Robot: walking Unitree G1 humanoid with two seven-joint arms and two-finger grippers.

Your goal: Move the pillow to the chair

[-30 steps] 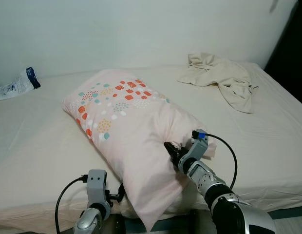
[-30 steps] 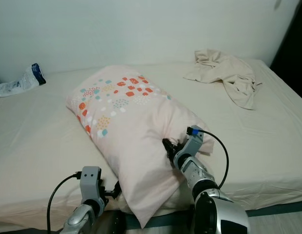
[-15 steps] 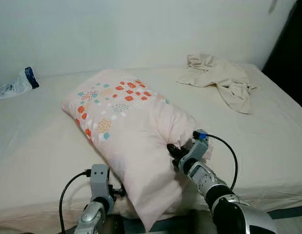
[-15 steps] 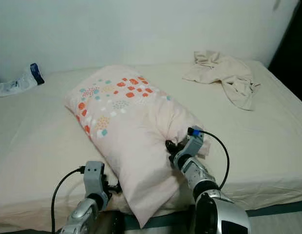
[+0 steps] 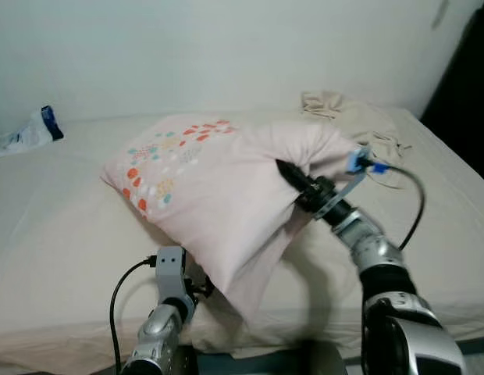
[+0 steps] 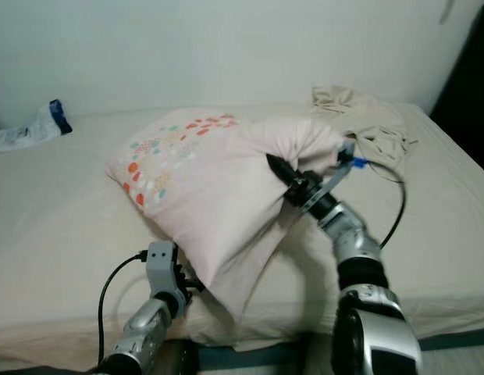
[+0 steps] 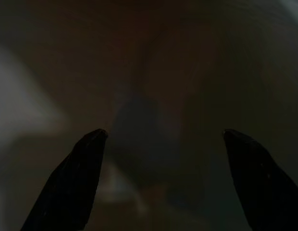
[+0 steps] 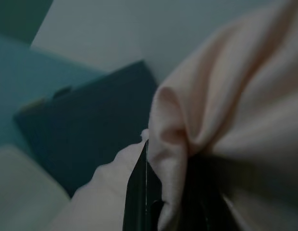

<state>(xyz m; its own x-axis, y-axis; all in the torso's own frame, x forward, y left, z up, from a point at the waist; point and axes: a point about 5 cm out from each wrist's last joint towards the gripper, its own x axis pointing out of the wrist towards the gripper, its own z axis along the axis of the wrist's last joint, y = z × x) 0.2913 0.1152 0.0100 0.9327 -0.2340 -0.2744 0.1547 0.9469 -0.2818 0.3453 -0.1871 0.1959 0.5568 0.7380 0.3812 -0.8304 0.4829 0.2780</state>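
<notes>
Pillow (image 5: 218,187) hides the left claw's (image 7: 161,139) spread tips; right claw (image 5: 287,172) pinches its raised end, tilting it.

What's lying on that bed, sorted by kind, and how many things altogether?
Pink pillow with coloured dots: 1
Crumpled beige cloth: 1
White plastic packet with a blue end: 1
Total: 3

Count, relative to the bed (image 5: 62,234): 1 pillow (image 5: 211,187) on it, 1 crumpled beige cloth (image 5: 359,125) at its far right corner, 1 white-and-blue plastic pack (image 5: 27,134) at its far left edge. 2 grippers: left gripper (image 5: 201,287) at its near edge, right gripper (image 5: 287,173) above it.
</notes>
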